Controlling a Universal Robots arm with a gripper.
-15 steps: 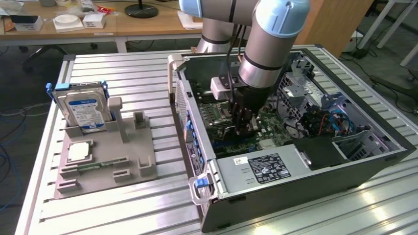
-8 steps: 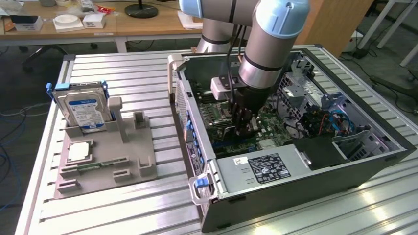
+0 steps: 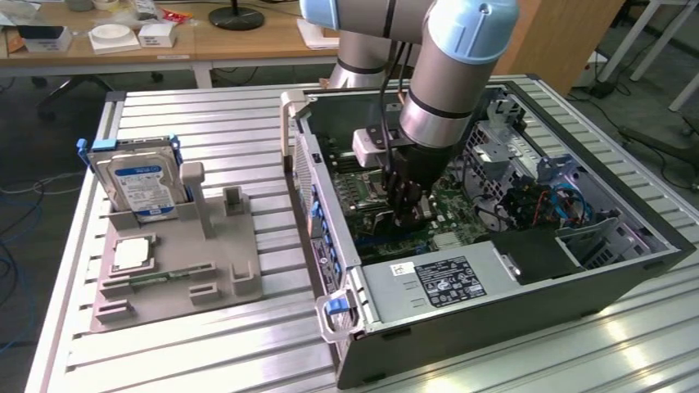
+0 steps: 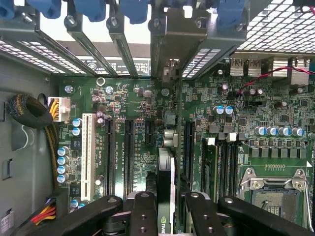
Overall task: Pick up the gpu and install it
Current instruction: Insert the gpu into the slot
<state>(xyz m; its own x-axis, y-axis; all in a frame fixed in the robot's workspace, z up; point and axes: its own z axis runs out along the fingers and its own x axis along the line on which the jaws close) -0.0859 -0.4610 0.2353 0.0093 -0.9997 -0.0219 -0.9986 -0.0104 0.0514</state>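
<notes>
Pincer (image 4: 166,216): you had it clamped on the gpu (image 4: 166,191), inside the computer case (image 3: 611,282).
Gpu: you held it edge-on, upright over the motherboard (image 4: 147,103), among the dark expansion slots (image 4: 129,152).
Hard drive (image 3: 140,182): it stood upright in the grey holder (image 3: 180,274) on the desk (image 3: 208,360), well apart from the case.

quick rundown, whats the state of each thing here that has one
gpu: held edge-on in the hand, down over the motherboard slots
hand: shut on the gpu, inside the case
computer case: lying on its side, side panel off
hard drive: standing upright in the grey holder, untouched
cpu socket: no chip in it
white expansion slot: nothing in it
</notes>
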